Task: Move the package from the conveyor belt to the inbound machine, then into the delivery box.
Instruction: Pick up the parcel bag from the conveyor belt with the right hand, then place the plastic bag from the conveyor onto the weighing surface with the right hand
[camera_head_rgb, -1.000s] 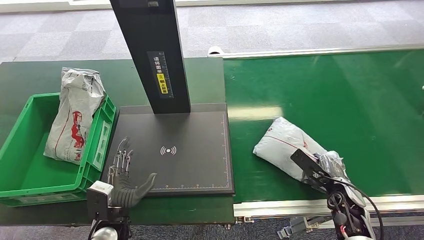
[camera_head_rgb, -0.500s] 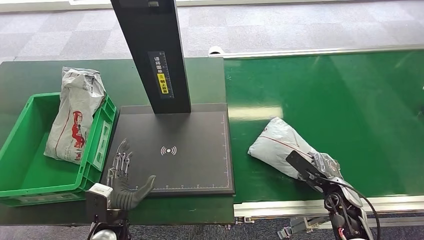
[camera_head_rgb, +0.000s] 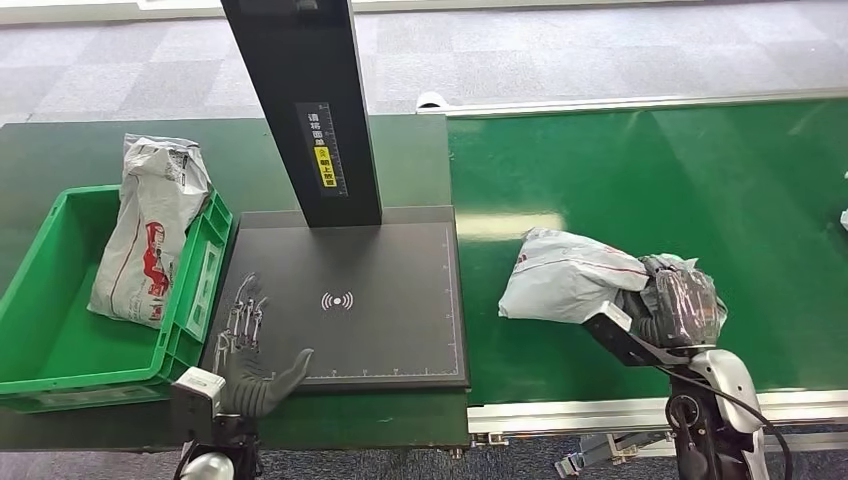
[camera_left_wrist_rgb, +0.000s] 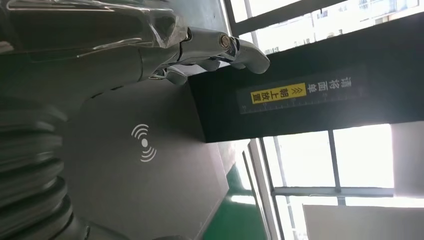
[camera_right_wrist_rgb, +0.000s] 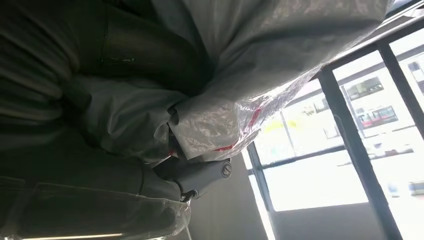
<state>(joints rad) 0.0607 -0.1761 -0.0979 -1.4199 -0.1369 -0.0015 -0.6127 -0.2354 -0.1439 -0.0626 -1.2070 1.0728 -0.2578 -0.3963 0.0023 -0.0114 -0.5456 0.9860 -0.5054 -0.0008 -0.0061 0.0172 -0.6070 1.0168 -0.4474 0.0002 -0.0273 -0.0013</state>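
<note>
Lifted off the conveyor belt (camera_head_rgb: 700, 180) at right of frame, the package (camera_head_rgb: 565, 285) now hangs gripped in the right hand (camera_head_rgb: 675, 305), ready for the inbound machine (camera_head_rgb: 390, 330); left hand (camera_head_rgb: 250, 350) spread, idle.

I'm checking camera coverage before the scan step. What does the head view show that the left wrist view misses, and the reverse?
Only the head view shows the right hand gripping the white package over the conveyor belt, and the green delivery box holding another package. Only the left wrist view shows bright windows behind. Both show the open left hand, the inbound machine and its column's yellow label.
</note>
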